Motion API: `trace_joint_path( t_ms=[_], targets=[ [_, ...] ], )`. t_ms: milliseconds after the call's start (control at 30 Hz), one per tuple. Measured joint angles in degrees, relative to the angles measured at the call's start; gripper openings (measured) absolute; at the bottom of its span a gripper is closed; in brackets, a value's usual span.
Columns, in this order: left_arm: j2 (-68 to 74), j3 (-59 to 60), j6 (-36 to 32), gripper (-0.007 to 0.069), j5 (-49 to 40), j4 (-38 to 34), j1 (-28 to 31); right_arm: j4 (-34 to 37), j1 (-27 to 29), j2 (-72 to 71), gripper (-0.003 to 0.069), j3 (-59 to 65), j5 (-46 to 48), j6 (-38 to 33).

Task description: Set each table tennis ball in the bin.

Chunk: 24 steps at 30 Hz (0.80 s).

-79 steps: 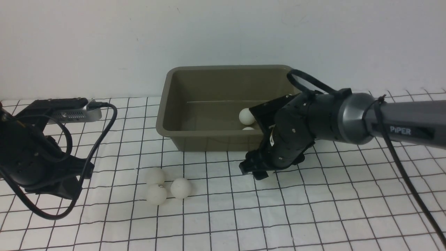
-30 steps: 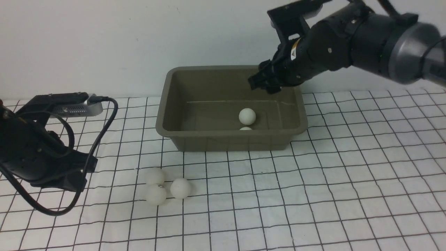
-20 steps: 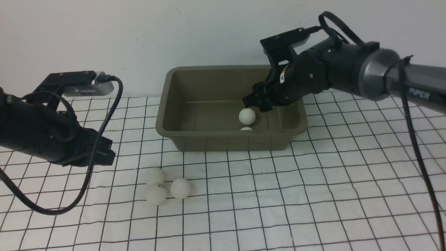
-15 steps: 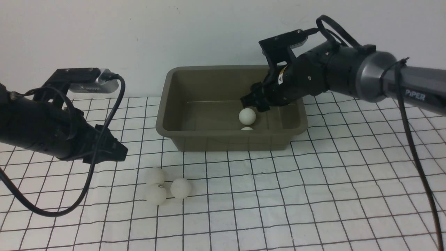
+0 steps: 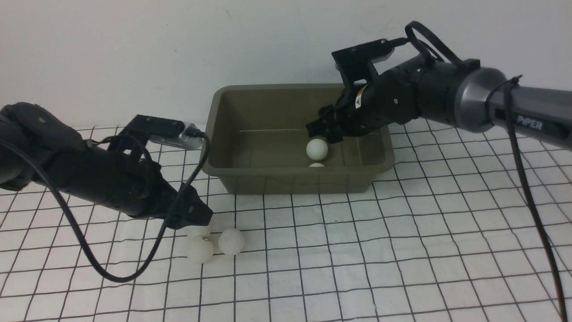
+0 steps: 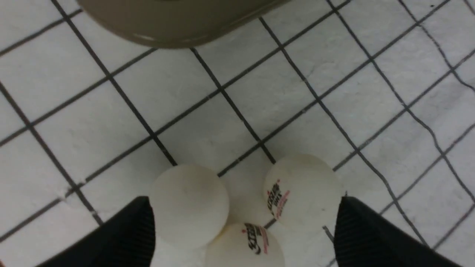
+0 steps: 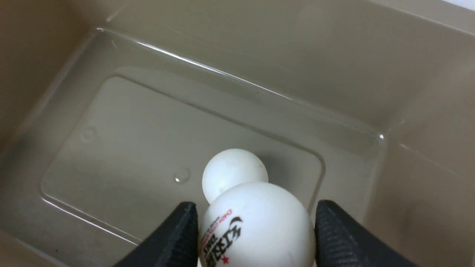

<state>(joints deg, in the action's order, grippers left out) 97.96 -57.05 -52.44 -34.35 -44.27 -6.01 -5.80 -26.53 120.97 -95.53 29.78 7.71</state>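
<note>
The olive-brown bin (image 5: 250, 179) stands at the back middle. Two table tennis balls lie in it, one in full view (image 5: 317, 149) and one half hidden by the front wall (image 5: 316, 165). My right gripper (image 5: 321, 130) hangs above them over the bin, shut on a logo-printed ball (image 7: 256, 226); one lying ball (image 7: 233, 172) shows beyond it. Three balls cluster on the cloth (image 5: 232, 241) (image 5: 200, 249) (image 5: 199, 231). My left gripper (image 5: 199, 219) is open right over them, its fingers (image 6: 137, 233) outside the cluster (image 6: 189, 205) (image 6: 302, 193) (image 6: 245, 244).
A white cloth with a black grid (image 5: 402, 250) covers the table. A white wall stands close behind the bin. The bin's corner (image 6: 178, 22) shows a little beyond the ball cluster in the left wrist view. Black cables hang off both arms.
My right gripper rose from the cloth and swung over the bin. My left arm moved right and down until its open fingers straddle the three balls.
</note>
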Motion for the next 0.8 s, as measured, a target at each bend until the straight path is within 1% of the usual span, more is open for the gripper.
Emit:
trace_joint_path(
  t_ms=[267, 600, 667, 800],
  targets=[
    [2.14, -0.26, 2.24, 0.0583, 4.89, 2.83, -1.27, 0.07, 0.0, 1.39, 0.0375, 0.0, 0.21, 0.0],
    [3.3, -0.26, 7.38, 0.0583, 7.04, 7.06, -1.27, 0.18, 0.0, 2.71, 0.0379, 0.0, 0.31, -0.12],
    [3.9, -0.36, 7.59, 0.0583, 7.31, 7.57, -1.27, 0.18, 0.0, 2.71, 0.0389, 0.0, -0.12, -0.72],
    [4.64, -1.08, 7.91, 0.0583, 7.51, 7.62, -1.27, 0.18, 0.0, 2.71, 0.0435, 0.0, -0.53, -1.12]
  ],
)
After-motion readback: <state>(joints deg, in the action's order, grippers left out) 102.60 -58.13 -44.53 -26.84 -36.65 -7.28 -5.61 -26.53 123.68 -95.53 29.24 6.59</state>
